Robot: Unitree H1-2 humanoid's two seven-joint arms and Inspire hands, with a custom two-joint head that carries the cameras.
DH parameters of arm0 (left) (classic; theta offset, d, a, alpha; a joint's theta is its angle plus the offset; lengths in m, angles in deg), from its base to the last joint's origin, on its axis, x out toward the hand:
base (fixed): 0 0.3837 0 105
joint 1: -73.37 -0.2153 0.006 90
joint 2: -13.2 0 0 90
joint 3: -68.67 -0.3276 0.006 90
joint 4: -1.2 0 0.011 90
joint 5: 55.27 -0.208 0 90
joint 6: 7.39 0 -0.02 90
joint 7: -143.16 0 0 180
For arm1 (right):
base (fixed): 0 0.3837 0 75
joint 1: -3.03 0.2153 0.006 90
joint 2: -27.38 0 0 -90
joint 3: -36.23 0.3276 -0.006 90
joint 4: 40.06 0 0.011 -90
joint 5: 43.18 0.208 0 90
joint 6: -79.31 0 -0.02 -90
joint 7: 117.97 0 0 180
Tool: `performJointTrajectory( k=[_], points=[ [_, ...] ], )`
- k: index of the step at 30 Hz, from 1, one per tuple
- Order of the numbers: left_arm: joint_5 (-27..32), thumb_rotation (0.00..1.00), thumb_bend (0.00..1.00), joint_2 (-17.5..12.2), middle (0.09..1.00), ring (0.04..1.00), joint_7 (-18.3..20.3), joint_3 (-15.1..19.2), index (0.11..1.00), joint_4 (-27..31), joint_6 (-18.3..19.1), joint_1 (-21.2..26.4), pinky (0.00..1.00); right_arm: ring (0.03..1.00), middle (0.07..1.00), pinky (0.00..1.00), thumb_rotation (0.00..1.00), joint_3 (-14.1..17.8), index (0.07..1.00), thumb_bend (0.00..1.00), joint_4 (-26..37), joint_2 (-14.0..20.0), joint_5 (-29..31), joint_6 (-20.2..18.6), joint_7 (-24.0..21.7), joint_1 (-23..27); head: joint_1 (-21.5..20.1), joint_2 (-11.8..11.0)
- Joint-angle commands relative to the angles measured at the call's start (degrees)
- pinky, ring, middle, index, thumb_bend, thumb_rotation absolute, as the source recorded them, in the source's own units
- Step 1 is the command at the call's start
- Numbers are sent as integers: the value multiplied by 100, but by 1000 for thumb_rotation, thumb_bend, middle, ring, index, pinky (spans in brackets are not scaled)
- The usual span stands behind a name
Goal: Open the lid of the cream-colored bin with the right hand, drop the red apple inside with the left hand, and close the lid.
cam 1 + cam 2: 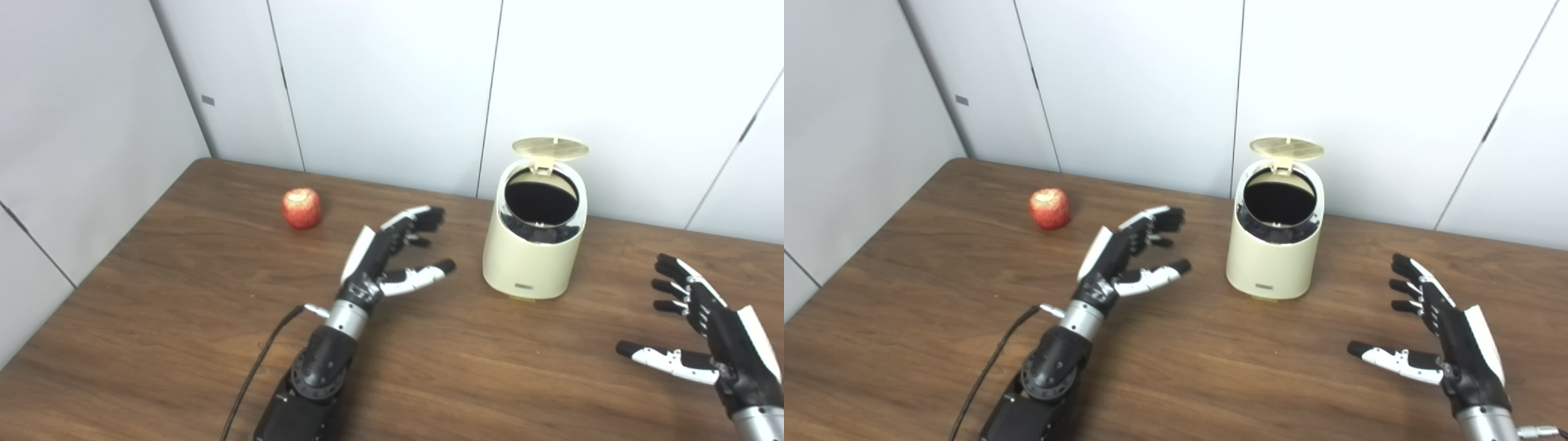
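- Sitting far left on the wooden surface (184,318): red apple (301,208), upright, untouched, well apart from the bin.
- Left hand (392,257) hovers between apple and bin, fingers spread, thumb out toward the bin, holding nothing.
- Cream bin (533,245) stands near the back wall; its lid (550,148) is flipped up at the rear hinge, dark inside showing.
- Right hand (704,331) low at far right, fingers fanned apart, empty, well clear of the bin.
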Motion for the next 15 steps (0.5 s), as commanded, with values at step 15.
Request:
performJointTrajectory(
  k=[15],
  points=[
    [-12, 199, 739, -925, 775, 725, -383, 763, 798, 282, 341, 800, 627, 831, 888, 715, 0, -5, 884, 701, 467, 71, -6, -215, -24, 204, -13, -30]
  ],
)
